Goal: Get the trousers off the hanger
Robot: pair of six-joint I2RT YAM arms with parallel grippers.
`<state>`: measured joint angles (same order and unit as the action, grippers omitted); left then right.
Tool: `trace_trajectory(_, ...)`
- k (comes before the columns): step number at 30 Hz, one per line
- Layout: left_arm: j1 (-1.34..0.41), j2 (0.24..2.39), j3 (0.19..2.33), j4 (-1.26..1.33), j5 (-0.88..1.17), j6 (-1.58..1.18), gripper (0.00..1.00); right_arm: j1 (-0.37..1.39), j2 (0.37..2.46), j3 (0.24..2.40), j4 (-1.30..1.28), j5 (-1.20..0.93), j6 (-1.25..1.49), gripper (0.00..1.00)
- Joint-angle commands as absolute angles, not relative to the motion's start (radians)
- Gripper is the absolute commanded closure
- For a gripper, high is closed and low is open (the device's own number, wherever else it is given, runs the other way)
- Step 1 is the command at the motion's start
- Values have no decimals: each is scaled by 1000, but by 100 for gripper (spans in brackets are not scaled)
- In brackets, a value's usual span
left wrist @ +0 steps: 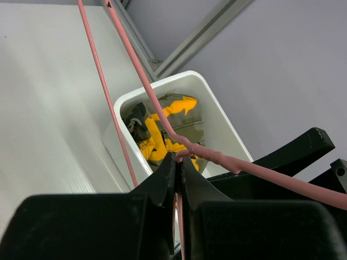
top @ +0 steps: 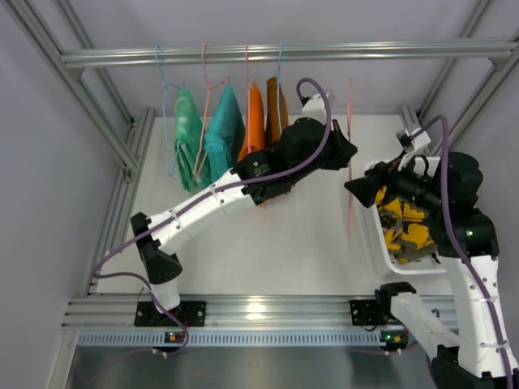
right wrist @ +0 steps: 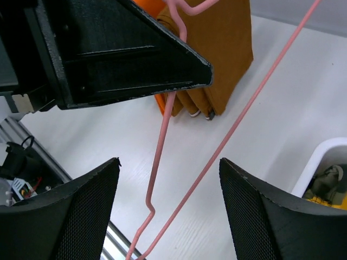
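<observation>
Left claw (left wrist: 178, 160) is clamping fully shut on the bare thin pink wire hanger (left wrist: 227, 160). Right claw (right wrist: 169, 162) is standing wide open with that wire running between its fingers, gripping nothing. Yellow-and-dark patterned cloth trousers (top: 403, 223) are lying crumpled in the white plastic bin (left wrist: 222, 119) at the table's (top: 268, 235) right edge. Green trousers (top: 188, 134), teal trousers (top: 223, 130), orange trousers (top: 254, 121) and brown trousers (right wrist: 227, 54) are hanging folded from the metal rail (top: 284, 53) over the far edge. Judgement: the cloth is handling light and limp, already off the wire; gripping the bare hanger with the right claw looks best.
</observation>
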<state>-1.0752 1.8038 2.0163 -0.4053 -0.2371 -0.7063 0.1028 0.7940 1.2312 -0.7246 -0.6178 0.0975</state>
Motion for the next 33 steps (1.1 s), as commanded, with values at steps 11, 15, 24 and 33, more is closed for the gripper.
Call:
trace_trajectory(11, -1078, 1819, 2077, -380, -245, -753, 100, 195, 876, 1213, -589, -391, 94, 51)
trace_trajectory(15, -1080, 1819, 2075, -379, -241, -764, 100, 198, 885, 1212, -574, -336, 109, 70)
trace_trajectory(24, -1086, 1828, 2077, -351, -192, -784, 100, 201, 910, 1212, -551, -308, 92, 71)
trace_trajectory(33, -1089, 1825, 2072, -338, -150, -779, 96, 201, 923, 1215, -552, -310, 72, 100)
